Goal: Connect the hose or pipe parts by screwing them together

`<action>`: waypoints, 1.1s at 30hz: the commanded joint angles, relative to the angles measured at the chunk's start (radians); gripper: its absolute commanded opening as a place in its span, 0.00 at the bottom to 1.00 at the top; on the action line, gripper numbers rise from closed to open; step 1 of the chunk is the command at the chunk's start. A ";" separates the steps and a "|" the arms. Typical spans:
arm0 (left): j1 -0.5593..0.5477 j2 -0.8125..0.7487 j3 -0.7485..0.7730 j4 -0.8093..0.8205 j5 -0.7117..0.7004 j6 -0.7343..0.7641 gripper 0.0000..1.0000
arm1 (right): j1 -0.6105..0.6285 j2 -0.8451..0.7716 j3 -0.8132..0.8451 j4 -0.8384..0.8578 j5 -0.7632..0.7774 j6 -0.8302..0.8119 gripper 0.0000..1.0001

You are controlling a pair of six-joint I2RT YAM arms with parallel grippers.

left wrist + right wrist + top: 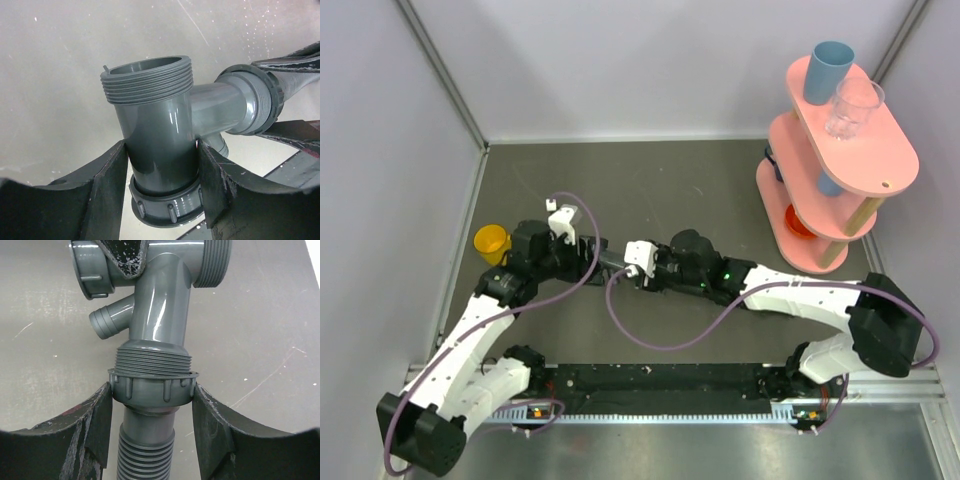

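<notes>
Our left gripper [161, 162] clamps the fitting [155, 115]; our right gripper [151, 405] is closed on the hose [145, 455] collar [150, 389], which sits on the fitting's thread.

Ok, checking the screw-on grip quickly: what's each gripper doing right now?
Left gripper: closed on the branch fitting.
Right gripper: closed on the hose collar.

I am seeing a yellow cup [490, 241] at left; a pink rack [895, 150] is holding a blue cup [830, 68] and a glass [855, 108].
</notes>
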 commanded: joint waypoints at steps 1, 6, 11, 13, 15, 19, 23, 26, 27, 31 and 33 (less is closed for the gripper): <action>-0.053 -0.075 -0.050 0.202 0.389 0.045 0.00 | -0.010 -0.013 0.120 0.204 -0.215 0.048 0.00; -0.056 -0.118 -0.087 0.254 0.421 0.111 0.00 | -0.026 -0.017 0.151 0.153 -0.299 0.065 0.00; -0.057 -0.100 -0.091 0.268 0.421 0.088 0.00 | -0.041 -0.015 0.146 0.183 -0.296 0.096 0.00; -0.057 -0.100 -0.097 0.268 0.404 0.057 0.00 | -0.050 -0.024 0.125 0.210 -0.295 0.128 0.00; -0.057 -0.109 -0.107 0.268 0.320 0.007 0.00 | -0.058 -0.035 0.113 0.216 -0.253 0.139 0.00; -0.056 -0.100 -0.104 0.234 0.147 -0.102 0.00 | -0.064 -0.073 0.027 0.234 -0.151 0.150 0.00; -0.057 -0.092 -0.124 0.191 0.024 -0.234 0.00 | -0.066 -0.107 -0.062 0.244 -0.068 0.165 0.00; -0.056 -0.088 -0.170 0.211 -0.036 -0.325 0.00 | -0.067 -0.130 -0.125 0.251 -0.060 0.197 0.00; -0.056 -0.080 -0.187 0.217 -0.053 -0.354 0.00 | -0.066 -0.136 -0.159 0.262 -0.066 0.213 0.00; -0.056 -0.081 -0.218 0.269 -0.065 -0.409 0.00 | -0.066 -0.149 -0.220 0.331 -0.103 0.219 0.00; -0.056 -0.092 -0.236 0.294 -0.055 -0.437 0.00 | -0.066 -0.135 -0.219 0.326 -0.104 0.222 0.00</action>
